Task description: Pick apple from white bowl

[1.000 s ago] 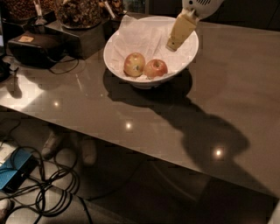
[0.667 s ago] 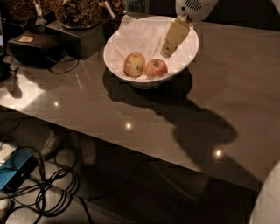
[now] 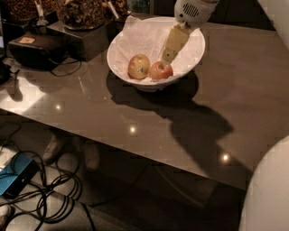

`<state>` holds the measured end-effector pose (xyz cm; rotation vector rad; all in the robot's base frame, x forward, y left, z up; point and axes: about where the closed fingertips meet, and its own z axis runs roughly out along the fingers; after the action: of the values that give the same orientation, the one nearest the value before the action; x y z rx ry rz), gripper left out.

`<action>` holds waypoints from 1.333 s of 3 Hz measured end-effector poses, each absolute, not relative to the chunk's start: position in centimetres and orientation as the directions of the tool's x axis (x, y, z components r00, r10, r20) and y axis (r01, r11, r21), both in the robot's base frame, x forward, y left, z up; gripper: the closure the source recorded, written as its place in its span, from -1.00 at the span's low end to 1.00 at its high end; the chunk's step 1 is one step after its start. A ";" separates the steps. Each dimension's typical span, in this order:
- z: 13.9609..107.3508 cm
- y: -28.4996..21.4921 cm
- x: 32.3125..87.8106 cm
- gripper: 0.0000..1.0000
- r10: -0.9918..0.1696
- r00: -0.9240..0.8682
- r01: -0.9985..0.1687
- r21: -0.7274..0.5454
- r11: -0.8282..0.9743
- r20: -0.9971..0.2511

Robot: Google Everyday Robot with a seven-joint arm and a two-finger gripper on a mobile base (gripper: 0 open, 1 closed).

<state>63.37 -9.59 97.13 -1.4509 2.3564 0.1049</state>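
**Item list, one camera view**

1. White bowl (image 3: 121,50): wide, flaring sides, lined w/ crinkled white paper (image 3: 145,35). Sits on far part of the dark glossy surface (image 3: 253,94), near ctr. Casts a heavy shadow toward the near right.
2. Apple (image 3: 160,70): small, round, red-pink. Lies in bowl bottom, right-hand of two fruits.
3. Paler apple (image 3: 138,66): yellow w/ red blush. In bowl, just beside item 2 on its left; the two look to touch.
4. Gripper (image 3: 169,55): yellowish, hangs from a white arm housing (image 3: 192,10) at the top edge. Angled down-left into the bowl, tip just above and right of the apple. Open or closed: can't tell. Contact w/ apple: can't tell.
5. Black box (image 3: 38,48): far left on surface, cable attached.
6. Jars (image 3: 81,11): brown contents, on a dark stand behind the bowl, left.
7. Floor under surface: black cables (image 3: 54,198), blue device (image 3: 16,173).
8. White rounded robot part (image 3: 271,194): bottom right corner.
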 end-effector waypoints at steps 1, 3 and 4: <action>96.3 -8.9 63.8 -0.52 -0.854 -0.399 -0.880 -0.121 0.459 -0.334; 95.1 -8.0 64.5 -0.58 -0.869 -0.390 -0.890 -0.116 0.440 -0.303; 94.7 -7.9 64.9 -0.60 -0.875 -0.388 -0.892 -0.121 0.435 -0.290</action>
<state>64.93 -7.86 94.72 -1.5185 2.3824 0.0782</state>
